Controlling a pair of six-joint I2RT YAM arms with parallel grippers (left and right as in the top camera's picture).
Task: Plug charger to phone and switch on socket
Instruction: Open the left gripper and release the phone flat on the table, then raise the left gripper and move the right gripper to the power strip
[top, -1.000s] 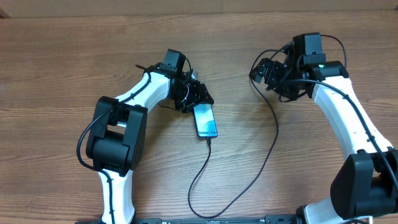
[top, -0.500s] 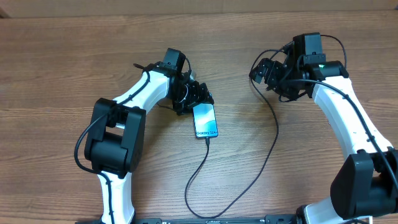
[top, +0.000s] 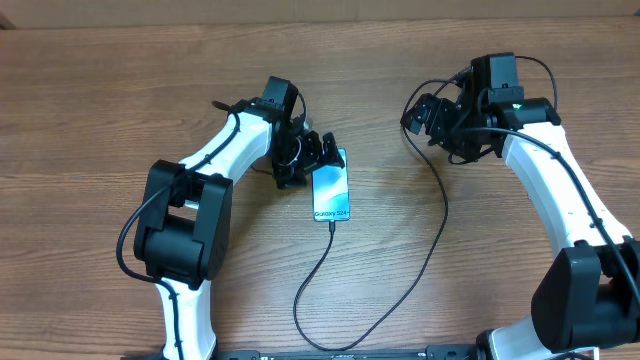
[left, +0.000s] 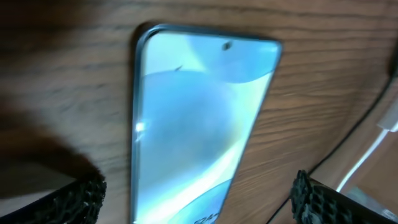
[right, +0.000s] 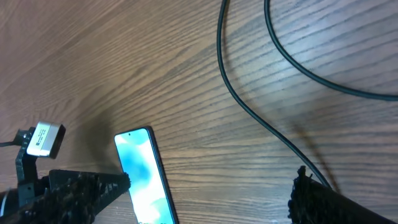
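**A:** Which step is in hand?

**B:** The plugging half is judged done or nearly done. The long thin black charger cable (top: 420, 268) is seen meeting the near end of the slim rectangular phone with the lit blue-teal screen (top: 331, 190). The phone lies flat on the brown wooden table (top: 100, 80), roughly mid-table. The connector tip is too small for its seating to be confirmed.

**A:** And the grippers?

**B:** The left gripper (left: 199, 183) is released. Its jaws are spread wide to either side of the phone, and no contact with the rim is seen. The right gripper (right: 212, 182) is also spread wide and nothing is grasped. It hangs well apart from the phone, with the cable running beneath it.

**A:** What does the next move call for?

**B:** The switching step is judged not yet done. The white power strip is not seen in any view, so its place cannot be told. It would have to be found first. Then one switch would be pressed with a fingertip, kept clear of the cable so the connector is not tugged out.

**A:** Is any writing readable?

**B:** One short line of dark text is seen on the screen near the cable end. It is a model name, and it reads "Galaxy S24+". In the left wrist view it is cut off at the frame edge. A small white tag (right: 47, 138) near the left arm shows nothing legible. No other labels are made out.
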